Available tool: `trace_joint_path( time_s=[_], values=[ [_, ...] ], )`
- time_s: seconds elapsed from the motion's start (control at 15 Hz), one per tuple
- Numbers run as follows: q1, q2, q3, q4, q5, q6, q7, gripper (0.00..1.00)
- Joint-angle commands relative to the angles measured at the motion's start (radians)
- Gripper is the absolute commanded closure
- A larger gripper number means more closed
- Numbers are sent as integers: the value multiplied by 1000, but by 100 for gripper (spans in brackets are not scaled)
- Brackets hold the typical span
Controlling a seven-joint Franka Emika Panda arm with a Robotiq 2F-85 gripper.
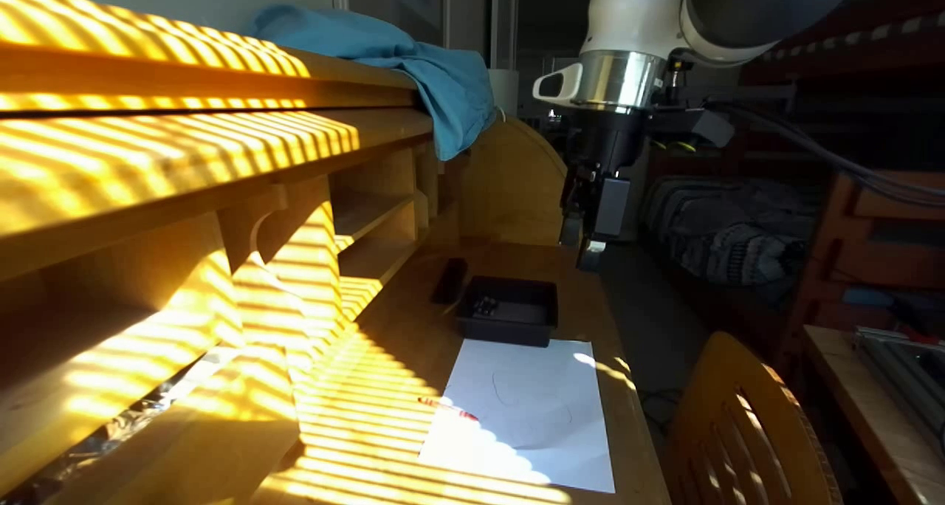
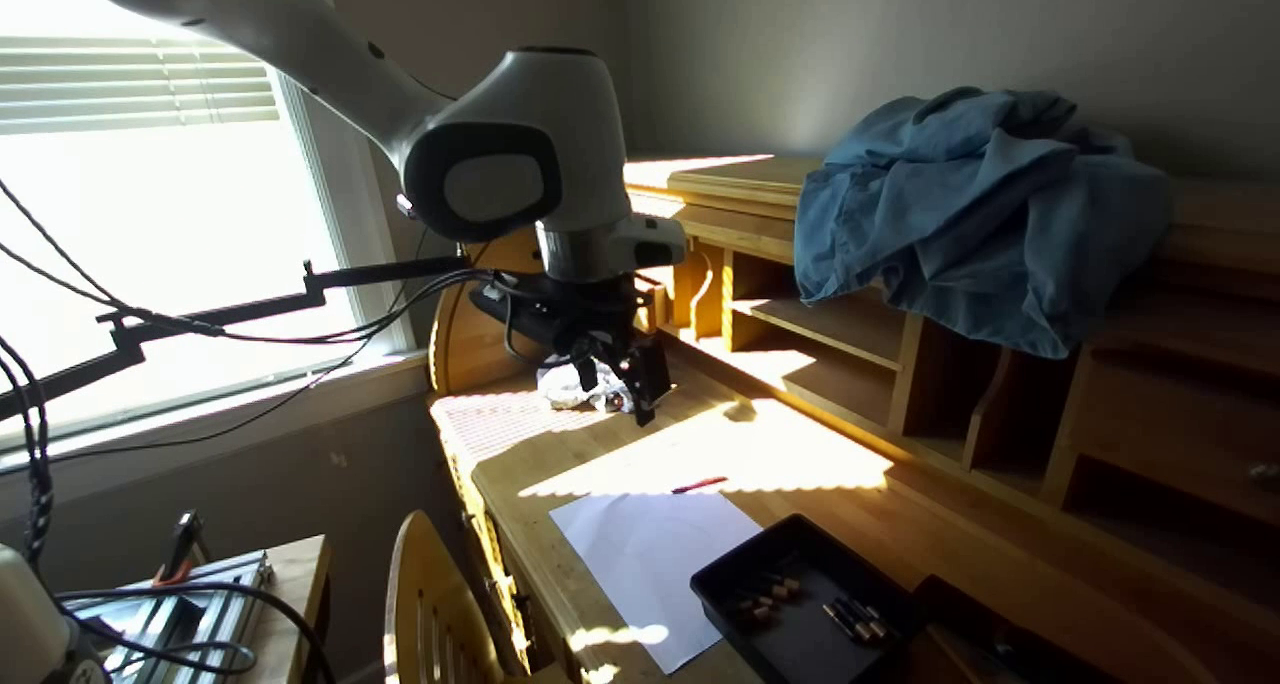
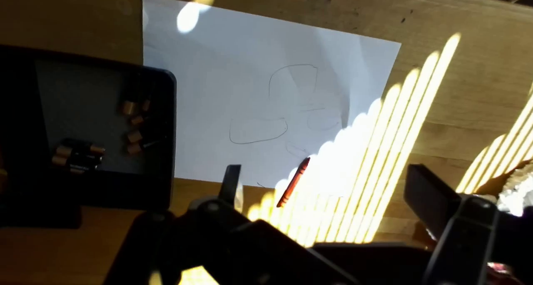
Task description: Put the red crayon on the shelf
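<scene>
The red crayon (image 3: 293, 182) lies across the edge of the white paper (image 3: 208, 89), on the side facing the shelf (image 2: 830, 328): one end is on the paper, the other on the wood of the bench (image 3: 416, 22). It is a slim, straight stick; in the wrist view its middle is bright red-orange, w/ darker marks toward both ends. In an exterior view the crayon (image 1: 469, 416) has red ends & a much paler middle. Sun stripes (image 3: 404, 151) fall around it & over this part of the paper. The pincer (image 2: 617, 395) is released, its fingers (image 3: 431, 197) spread wide; it hangs in the air, higher than the paper & apart from it. The black tray (image 3: 70, 101), w/ batteries (image 3: 81, 156) inside, stands just beside the paper, at a diff. edge. The blue cloth (image 2: 980, 214) is on the shelf's top, well apart from the paper.
</scene>
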Motion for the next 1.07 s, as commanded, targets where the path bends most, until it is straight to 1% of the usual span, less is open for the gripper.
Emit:
trace_joint_path(
  time_s=[0.0,0.07,0.13,0.2,0.47,0.6,0.67,0.87,1.0],
  values=[
    [-6,80,19,30,45,39,9,0],
    [-8,86,25,31,24,42,6,0],
    [-8,81,31,31,27,32,-19,0],
    [-15,68,30,15,8,28,18,0],
    [-14,76,38,22,7,28,8,0],
    [-21,112,31,40,-6,42,77,0],
    [-24,147,30,60,6,37,99,0],
    [-31,244,42,107,44,73,110,0],
    [-31,304,47,138,25,124,145,0]
  ],
)
